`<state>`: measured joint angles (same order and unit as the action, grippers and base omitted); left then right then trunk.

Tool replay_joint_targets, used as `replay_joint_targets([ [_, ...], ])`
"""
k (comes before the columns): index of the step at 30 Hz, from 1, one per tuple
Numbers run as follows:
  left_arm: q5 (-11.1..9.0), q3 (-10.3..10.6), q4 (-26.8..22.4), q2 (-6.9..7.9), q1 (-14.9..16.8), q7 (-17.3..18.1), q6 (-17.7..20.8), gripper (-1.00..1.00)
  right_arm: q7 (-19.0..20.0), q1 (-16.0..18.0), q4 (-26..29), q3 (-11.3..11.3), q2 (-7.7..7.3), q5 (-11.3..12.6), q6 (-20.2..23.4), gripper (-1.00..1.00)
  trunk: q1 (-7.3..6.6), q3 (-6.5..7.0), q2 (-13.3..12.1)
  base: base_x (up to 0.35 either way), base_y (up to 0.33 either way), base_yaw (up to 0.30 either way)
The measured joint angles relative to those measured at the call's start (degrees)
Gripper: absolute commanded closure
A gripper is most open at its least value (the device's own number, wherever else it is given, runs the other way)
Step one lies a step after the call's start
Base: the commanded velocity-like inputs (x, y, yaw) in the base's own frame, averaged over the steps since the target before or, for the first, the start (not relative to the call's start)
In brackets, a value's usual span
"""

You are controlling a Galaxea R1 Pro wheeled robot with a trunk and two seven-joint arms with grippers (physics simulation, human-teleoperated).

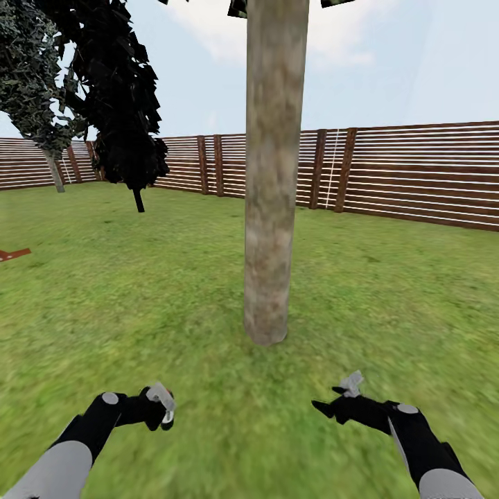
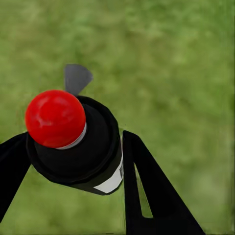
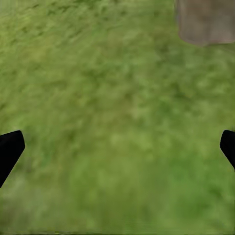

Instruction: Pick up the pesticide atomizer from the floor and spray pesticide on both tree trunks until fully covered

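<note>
Atomizer [image 2: 73, 142] is held in the left end effector [image 1: 161, 407]; the right end effector [image 3: 117, 147] is spread wide, empty. Trunk [image 1: 272, 173] could be missed if the nozzle is left aimed at grass.

Both arms low, left gripper [image 1: 161, 409] fingers closed, right gripper [image 1: 331, 402] fingers apart

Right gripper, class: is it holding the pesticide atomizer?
No, the right gripper is open over bare grass; the atomizer sits between the left gripper's fingers.

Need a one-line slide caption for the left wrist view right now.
Left gripper clamps the red-capped pesticide atomizer over blurred lawn.
</note>
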<state>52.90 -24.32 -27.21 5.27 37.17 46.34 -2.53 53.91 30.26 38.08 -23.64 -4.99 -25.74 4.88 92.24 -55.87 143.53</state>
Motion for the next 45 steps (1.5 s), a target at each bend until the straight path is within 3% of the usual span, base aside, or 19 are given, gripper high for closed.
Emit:
replay_joint_targets([
  [2,0.0,5.0,-0.1,-0.12,0.0,1.8,0.7,1.00,4.3,0.6,0.2,2.7,0.10,-2.5,2.6,-1.00,0.00,0.00,0.0,0.000,0.000,0.000],
  [5,0.1,8.4,-0.1,-0.54,0.0,2.8,2.8,1.00,5.8,3.5,0.3,11.8,0.60,-7.4,8.1,-1.00,0.00,0.00,0.0,0.000,0.000,0.000],
  [7,0.1,10.7,-0.1,-0.60,0.0,5.1,3.0,1.00,6.1,4.0,1.7,13.6,1.60,-8.0,9.8,-1.00,0.00,0.00,0.0,0.000,0.000,0.000],
  [9,0.1,13.3,-0.2,-0.61,0.1,8.1,3.0,1.00,8.3,4.1,3.1,14.0,4.76,-8.1,10.3,-1.00,0.00,0.00,0.0,0.000,0.000,0.000],
  [10,0.1,14.2,-0.2,-0.61,0.1,9.1,3.0,1.00,9.7,4.1,3.4,14.1,5.85,-8.2,10.4,1.00,0.00,0.00,0.0,0.000,0.000,0.000],
  [13,0.0,16.2,-0.2,-0.61,2.0,11.5,3.1,1.00,13.8,4.2,4.8,14.2,7.44,-8.2,10.5,1.00,0.00,0.01,0.0,0.000,0.000,0.000],
  [18,0.1,16.9,-0.2,-0.93,2.9,15.1,3.0,1.00,14.4,4.2,5.2,14.2,7.91,-8.2,10.5,1.00,0.00,0.00,0.0,0.000,0.000,0.000],
  [20,0.1,19.7,-0.2,-1.16,3.0,15.4,3.0,1.00,14.5,4.2,5.3,14.7,8.68,-8.2,10.5,1.00,0.00,0.00,0.0,0.000,0.000,0.000],
  [21,0.1,21.8,-0.2,-1.45,3.0,15.5,3.0,1.00,14.5,4.5,5.3,15.8,8.97,-8.2,10.5,1.00,0.00,0.00,0.0,0.000,0.000,0.000],
  [22,0.0,24.1,-0.1,-1.84,3.0,15.5,3.0,1.00,14.5,6.4,5.3,19.6,9.17,-8.0,10.5,1.00,0.00,0.01,0.0,0.000,0.000,0.000],
  [23,-0.1,24.9,-0.1,-2.64,3.0,15.5,3.0,1.00,14.5,7.4,5.3,22.2,9.20,-7.8,10.5,1.00,0.00,0.00,0.0,0.000,0.000,0.000],
  [27,0.0,25.4,-0.1,-4.80,3.0,15.5,2.9,1.00,14.5,8.0,5.3,24.0,9.28,-7.8,10.5,1.00,0.00,0.00,0.0,0.000,0.000,0.000],
  [30,0.0,25.5,-0.1,-5.40,3.0,15.5,2.7,1.00,14.5,8.1,5.3,24.1,9.29,-7.7,10.5,1.00,0.00,0.00,0.0,0.000,0.000,0.000],
  [36,0.0,25.4,-0.2,-8.44,3.0,15.5,2.6,1.00,14.5,8.1,5.3,24.2,9.30,-7.7,10.5,1.00,0.00,0.00,0.0,0.000,0.000,0.000],
  [42,-0.2,25.5,-0.2,-9.84,3.0,15.5,1.9,1.00,14.5,8.1,5.3,24.3,9.30,-7.7,10.5,1.00,0.00,0.00,0.0,0.000,0.000,0.000],
  [45,-0.3,25.5,-0.2,-11.27,3.0,15.4,0.8,1.00,14.5,8.1,5.3,24.3,9.30,-7.7,10.5,1.00,0.00,0.00,0.0,0.000,0.000,0.000],
])
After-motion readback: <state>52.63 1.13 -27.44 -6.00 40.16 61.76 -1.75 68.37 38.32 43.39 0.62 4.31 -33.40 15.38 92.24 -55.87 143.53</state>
